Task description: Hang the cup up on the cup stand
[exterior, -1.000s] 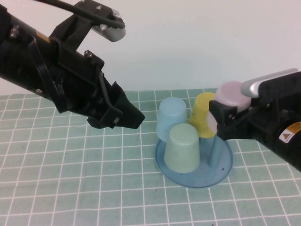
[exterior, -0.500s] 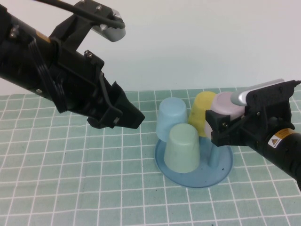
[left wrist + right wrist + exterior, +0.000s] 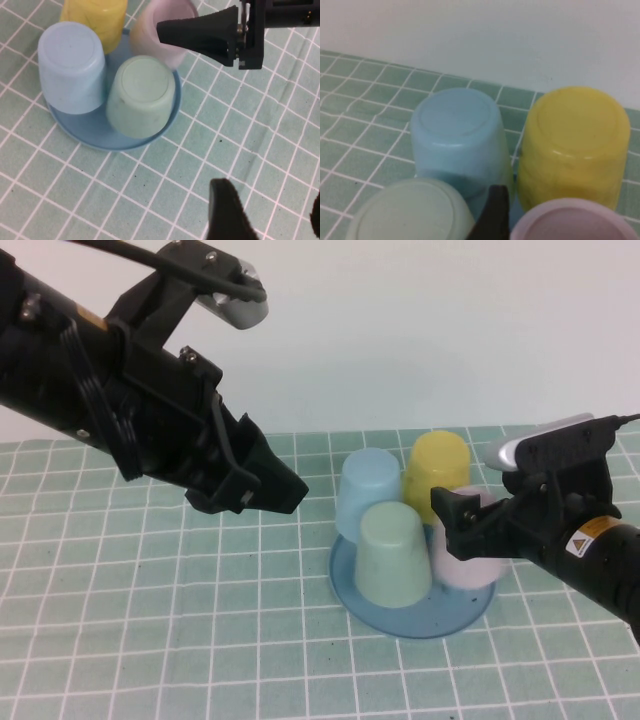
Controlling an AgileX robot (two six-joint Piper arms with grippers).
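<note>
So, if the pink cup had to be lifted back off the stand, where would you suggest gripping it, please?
Probably across the tapered side wall of the pink cup, from the right, where the open right gripper already flanks it. It sits upside down on the cup stand, crowded by the green cup and yellow cup. The left gripper hovers apart.

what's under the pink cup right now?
The pink cup sits upside down on the blue cup stand, the open right gripper around it. Any peg beneath is covered by the cup. The left gripper hangs apart, to the stand's left.
</note>
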